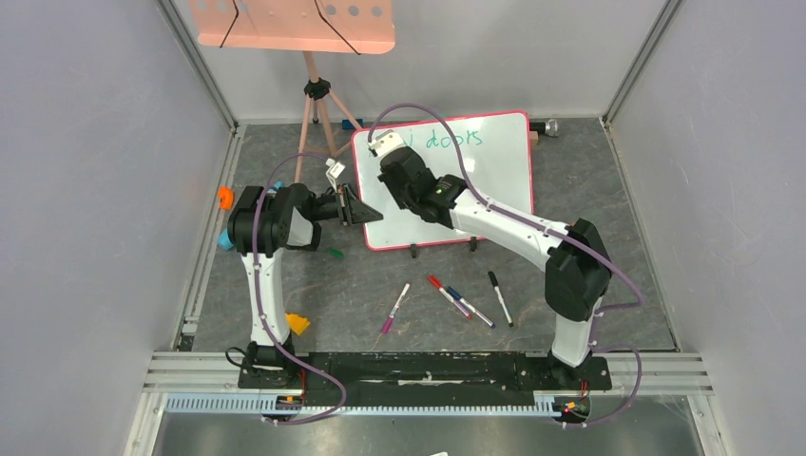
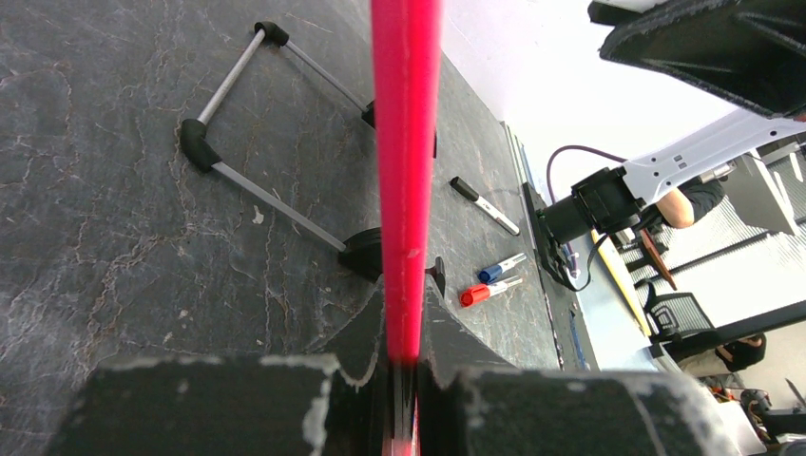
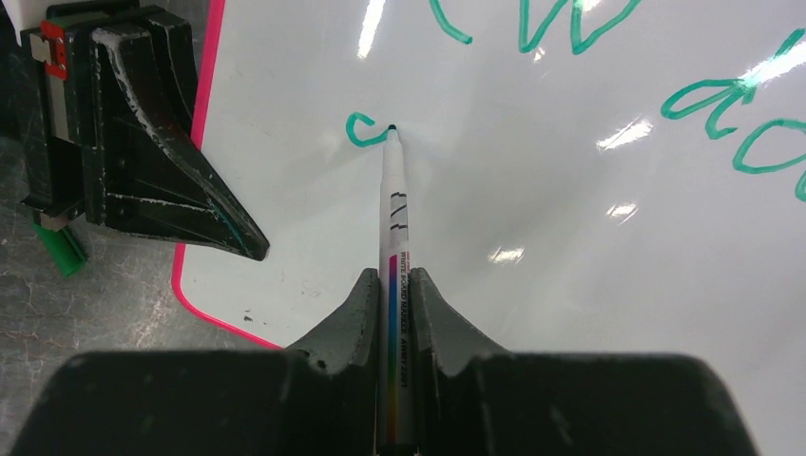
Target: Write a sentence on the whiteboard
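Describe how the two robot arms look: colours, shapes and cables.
Both the left arm and right arm have white tubular links between bulky black joints. A thin purple cable loops along each. The jaws are black wedges, scuffed pale at the edges.

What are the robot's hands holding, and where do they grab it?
The right hand pinches a marker by its barrel, back from the tip, which touches the whiteboard. The left hand clamps the whiteboard's pink-red left edge.
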{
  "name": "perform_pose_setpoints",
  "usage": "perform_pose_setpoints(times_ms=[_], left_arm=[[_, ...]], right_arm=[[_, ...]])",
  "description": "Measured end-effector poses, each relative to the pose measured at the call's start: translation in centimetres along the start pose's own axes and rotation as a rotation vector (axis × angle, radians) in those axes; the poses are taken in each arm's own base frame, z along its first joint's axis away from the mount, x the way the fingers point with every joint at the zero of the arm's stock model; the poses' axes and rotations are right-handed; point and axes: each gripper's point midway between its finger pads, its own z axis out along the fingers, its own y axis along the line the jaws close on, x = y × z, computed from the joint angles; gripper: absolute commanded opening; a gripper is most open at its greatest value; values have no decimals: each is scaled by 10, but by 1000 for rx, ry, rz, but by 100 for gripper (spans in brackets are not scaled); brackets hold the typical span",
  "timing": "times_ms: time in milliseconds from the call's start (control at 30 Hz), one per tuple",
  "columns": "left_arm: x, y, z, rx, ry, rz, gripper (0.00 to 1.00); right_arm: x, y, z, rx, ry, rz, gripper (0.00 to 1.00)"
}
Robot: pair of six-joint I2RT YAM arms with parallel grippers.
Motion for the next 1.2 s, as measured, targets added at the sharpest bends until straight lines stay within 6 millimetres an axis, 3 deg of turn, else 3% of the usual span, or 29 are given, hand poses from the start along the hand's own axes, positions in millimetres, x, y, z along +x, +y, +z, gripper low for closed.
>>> perform_pose_setpoints(times_ms=[300,767,967,1200], left_arm=[[0,0,0,0,0,0,2],[0,0,0,0,0,0,2],[0,0,0,1,1,1,2],[0,0,0,2,2,2,2]], right_arm=[[-10,0,5,-15,-14,14,0],[-4,11,6,-80,-2,11,0],[3,11,1,-96,9,7,0],[-4,5,-5,-92,-9,18,0]])
